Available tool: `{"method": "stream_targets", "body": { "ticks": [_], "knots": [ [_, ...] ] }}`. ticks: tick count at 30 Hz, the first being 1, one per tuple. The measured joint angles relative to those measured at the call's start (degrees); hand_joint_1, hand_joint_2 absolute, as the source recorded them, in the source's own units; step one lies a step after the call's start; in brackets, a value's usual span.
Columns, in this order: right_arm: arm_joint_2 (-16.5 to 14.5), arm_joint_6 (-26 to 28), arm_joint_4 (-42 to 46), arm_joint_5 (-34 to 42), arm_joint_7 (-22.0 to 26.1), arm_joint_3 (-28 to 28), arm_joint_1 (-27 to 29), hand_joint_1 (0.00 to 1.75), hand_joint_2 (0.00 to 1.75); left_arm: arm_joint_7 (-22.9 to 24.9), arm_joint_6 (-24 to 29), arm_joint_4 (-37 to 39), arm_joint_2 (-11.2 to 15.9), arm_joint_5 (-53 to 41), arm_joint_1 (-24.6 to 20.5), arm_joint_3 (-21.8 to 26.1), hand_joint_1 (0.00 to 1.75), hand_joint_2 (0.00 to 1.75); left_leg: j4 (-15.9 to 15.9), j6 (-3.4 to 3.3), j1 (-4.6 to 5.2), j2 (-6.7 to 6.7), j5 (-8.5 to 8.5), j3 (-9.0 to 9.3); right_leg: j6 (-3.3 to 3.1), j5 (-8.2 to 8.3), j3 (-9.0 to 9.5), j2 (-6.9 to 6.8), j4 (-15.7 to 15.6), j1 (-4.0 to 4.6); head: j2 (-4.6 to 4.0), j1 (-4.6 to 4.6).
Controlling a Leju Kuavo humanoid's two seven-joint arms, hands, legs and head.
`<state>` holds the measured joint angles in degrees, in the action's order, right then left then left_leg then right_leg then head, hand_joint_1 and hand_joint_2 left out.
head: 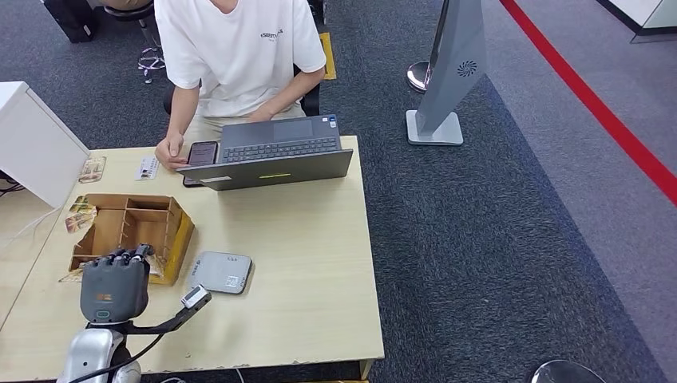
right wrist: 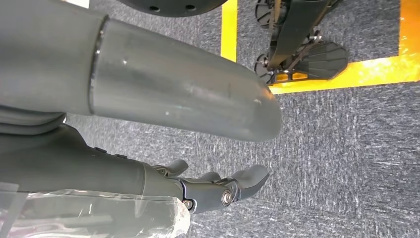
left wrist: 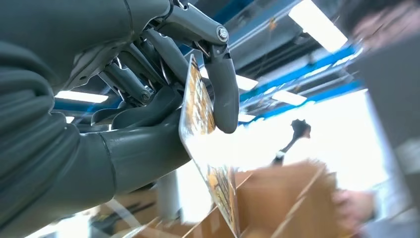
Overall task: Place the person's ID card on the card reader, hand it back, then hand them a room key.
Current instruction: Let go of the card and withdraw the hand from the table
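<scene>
My left hand (head: pixel 116 283) is raised over the near end of the wooden card box (head: pixel 160 219) at the table's left. In the left wrist view this hand (left wrist: pixel 148 99) pinches a printed room key card (left wrist: pixel 200 109) between thumb and a finger, edge-on, above the box (left wrist: pixel 282 198). The grey card reader (head: pixel 223 272) lies flat just right of the box. A small ID card (head: pixel 148 167) lies on the table beside the seated person's hand (head: pixel 169 152). My right hand (right wrist: pixel 218 191) hangs over the carpet, fingers apart, holding nothing.
The person (head: pixel 239 48) in a white shirt sits at the far side behind a laptop (head: pixel 271 152) and a phone (head: pixel 202 153). Another card (head: pixel 92 169) lies at the far left by a white box (head: pixel 32 140). A grey stand (head: pixel 451 72) is on the carpet.
</scene>
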<state>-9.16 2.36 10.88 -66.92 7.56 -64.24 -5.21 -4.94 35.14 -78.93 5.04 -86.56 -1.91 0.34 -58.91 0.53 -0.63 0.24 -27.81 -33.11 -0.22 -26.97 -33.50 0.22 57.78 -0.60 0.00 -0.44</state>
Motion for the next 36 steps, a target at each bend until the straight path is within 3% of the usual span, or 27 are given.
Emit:
{"method": "stream_targets", "body": {
  "ticks": [7, 14, 17, 20, 23, 29, 32, 35, 36],
  "knots": [
    [0.0, 0.08, 0.0, 0.86, 0.33, -1.02, 0.05, 0.0, 0.0, 1.77, -0.35, -14.11, 0.32, -1.72, 3.07, -8.73, 1.75, 1.75, 0.0, 0.0, -0.02, -0.01, 0.01, 0.01, 0.0, 0.0, 0.0, -0.01, 0.01, 0.0, 0.0, 0.01],
    [0.0, 0.06, 0.0, 1.18, 0.49, -1.41, 0.05, 0.0, 0.0, 2.25, -0.71, -22.2, 1.55, -1.17, 2.83, -14.29, 1.75, 1.75, 0.0, 0.01, -0.03, -0.01, 0.02, 0.02, -0.01, 0.0, 0.0, -0.01, 0.02, 0.0, 0.0, 0.0],
    [0.0, -0.16, 0.0, 0.43, 0.45, -1.39, 0.05, 0.0, 0.0, 3.42, -2.2, -23.81, 2.23, 0.17, 0.62, -15.81, 1.75, 1.75, 0.0, 0.01, -0.02, -0.03, 0.04, 0.01, -0.01, 0.01, -0.03, -0.04, 0.02, 0.0, 0.0, -0.01],
    [0.0, -0.89, 0.0, -1.4, 0.32, -1.11, -0.04, 0.0, 0.0, 5.24, -4.8, -22.76, 3.05, 2.41, -6.14, -15.97, 1.75, 1.75, 0.0, 0.0, -0.03, -0.19, 0.14, -0.04, -0.03, 0.05, 0.0, -0.22, 0.02, 0.0, 0.0, 0.01],
    [0.0, -1.92, 0.0, -3.81, 0.32, -0.18, -0.24, 0.0, 0.0, 6.66, -4.81, -15.7, 4.3, 2.06, -16.02, -14.82, 1.75, 1.75, 0.0, 0.06, -0.03, -0.28, 0.32, -0.06, -0.12, 0.17, 0.01, -0.31, 0.05, 0.01, 0.0, 0.03],
    [0.0, -2.98, 0.0, -6.46, -1.07, 2.14, -0.73, 0.0, 0.0, 5.61, 2.39, 13.72, 7.42, 0.45, -36.81, -8.9, 1.75, 1.75, 0.0, 0.25, -0.04, -0.09, 0.54, -0.03, -0.39, 0.39, -0.15, -0.09, 0.22, 0.01, 0.0, -0.01],
    [0.0, -3.04, 0.0, -6.64, -1.61, 2.72, -0.78, 0.0, 0.0, 5.78, 4.0, 23.79, 7.67, -0.03, -42.14, -7.7, 1.75, 1.75, 0.0, 0.26, -0.04, -0.09, 0.54, -0.03, -0.39, 0.39, -0.15, -0.08, 0.25, 0.01, 0.0, -0.01],
    [0.0, -2.96, 0.0, -6.65, -1.94, 3.14, -0.83, 0.0, 0.0, 6.15, 4.39, 30.07, 7.57, -0.28, -44.68, -7.36, 1.75, 1.75, 0.0, 0.26, -0.04, -0.11, 0.54, -0.05, -0.38, 0.38, -0.17, -0.09, 0.24, 0.01, 0.0, -0.02],
    [0.0, -2.94, 0.0, -6.65, -2.02, 3.2, -0.83, 0.0, 0.0, 6.16, 4.43, 31.6, 7.51, -0.26, -45.05, -7.29, 1.31, 1.75, 0.0, 0.26, -0.04, -0.11, 0.54, -0.07, -0.38, 0.38, -0.19, -0.09, 0.24, 0.01, 0.0, -0.02]
  ]
}}
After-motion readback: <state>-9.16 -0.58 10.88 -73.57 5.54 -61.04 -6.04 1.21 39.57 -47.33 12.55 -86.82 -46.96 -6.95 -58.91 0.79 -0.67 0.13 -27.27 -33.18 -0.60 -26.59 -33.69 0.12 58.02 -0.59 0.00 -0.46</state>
